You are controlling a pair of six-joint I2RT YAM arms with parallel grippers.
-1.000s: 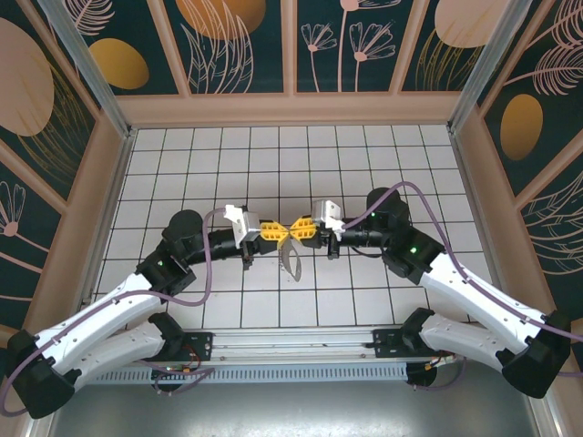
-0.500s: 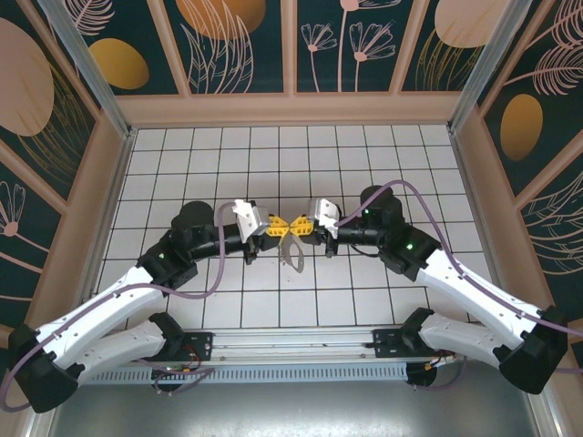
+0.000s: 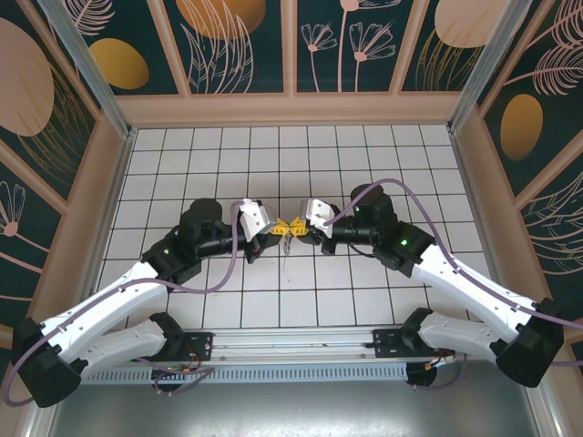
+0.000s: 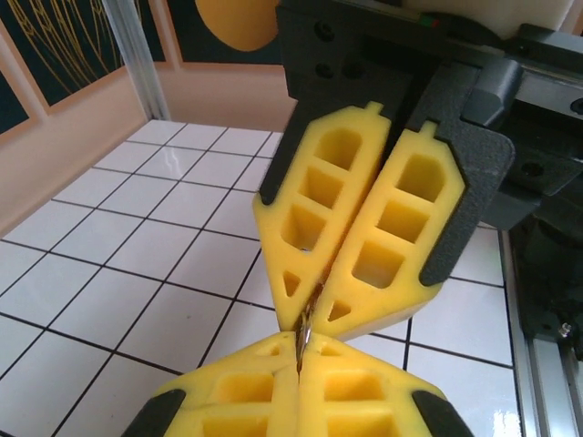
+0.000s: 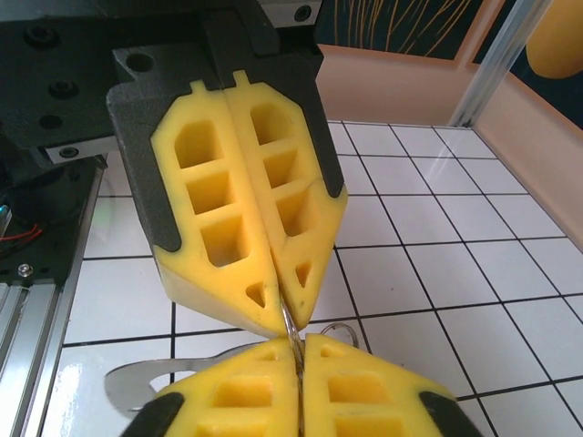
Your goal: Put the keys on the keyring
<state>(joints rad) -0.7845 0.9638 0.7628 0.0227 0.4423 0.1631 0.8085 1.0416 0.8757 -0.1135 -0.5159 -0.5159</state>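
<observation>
My left gripper (image 3: 278,229) and right gripper (image 3: 297,228) meet tip to tip above the middle of the tiled floor. Both are shut on one thin metal edge (image 4: 306,330), which I take for the keyring (image 5: 291,330). A small wire loop (image 5: 348,325) peeks out beside my right gripper (image 5: 296,346). One of the keys (image 5: 127,387), flat and silvery with a hole in its head, hangs below the fingers. From above it shows as a thin sliver (image 3: 286,257). In the left wrist view my left gripper (image 4: 299,344) faces the right gripper's yellow fingers (image 4: 383,228).
White tiled floor (image 3: 364,155) with free room all around the grippers. Low tan walls (image 3: 291,109) and aluminium posts ring the cell. The arm bases and a rail (image 3: 291,350) run along the near edge.
Both grippers have moved down a little, still tip to tip. The hanging key, broadside a second ago, now shows edge-on.
</observation>
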